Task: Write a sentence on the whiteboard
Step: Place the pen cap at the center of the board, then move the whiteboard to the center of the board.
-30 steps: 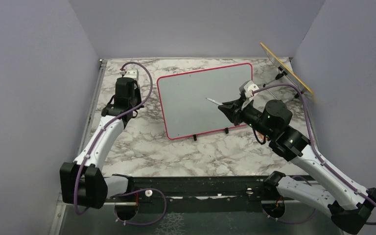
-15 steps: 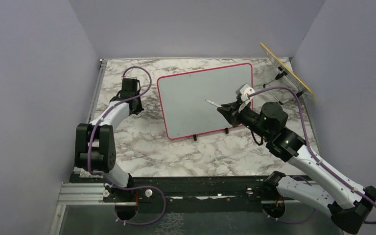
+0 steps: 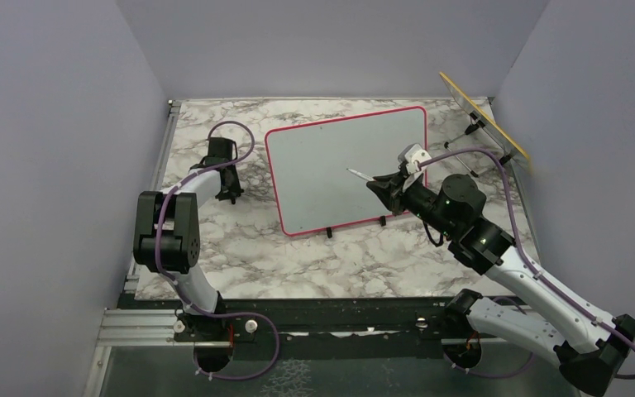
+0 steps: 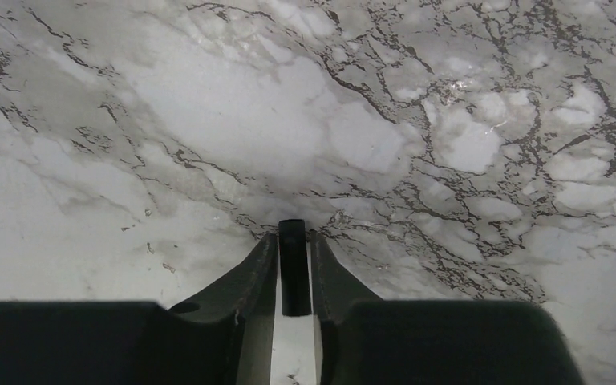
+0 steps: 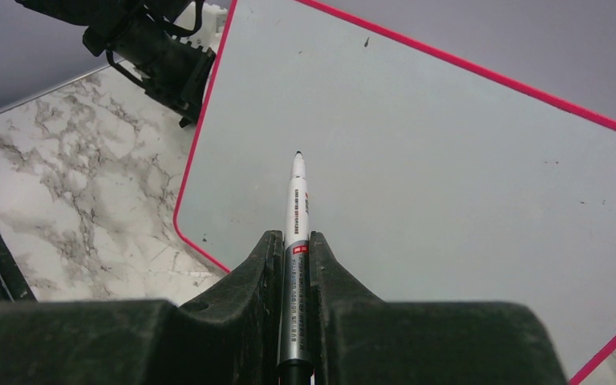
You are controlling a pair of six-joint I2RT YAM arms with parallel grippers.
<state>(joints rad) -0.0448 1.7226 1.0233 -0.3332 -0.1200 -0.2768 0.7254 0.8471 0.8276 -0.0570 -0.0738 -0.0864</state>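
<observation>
Progress: basically at the start line. The whiteboard (image 3: 331, 157) sits in the centre of the top view, on the marble surface (image 3: 339, 265), with its pink-red frame skewed to the picture edges. Its face is blank. None of the sentence is on it, only a few tiny dark specks in the right wrist view. The prep looks done. The right gripper (image 3: 378, 184) is right of centre, jaws clamped on a marker (image 3: 358, 173). The marker is uncapped, with its tip pointing up-left over the middle of the board. From these angles I can't tell whether the tip touches the board. The left gripper (image 3: 230, 192) is at left of centre, just off the board's left edge, nose down at the marble. Its jaws are narrow on either side of a small black piece (image 4: 293, 273), probably the marker cap. I can't tell whether they are clamped on it or just flanking it. Left to do: the whole sentence, every stroke. Readable text: the marker barrel has several lines of fine black print and a small red patch near the jaws, both too small to read. There are no other labels or brands on the board, the arms or the yellow-edged panel (image 3: 484, 116) at upper right.
</observation>
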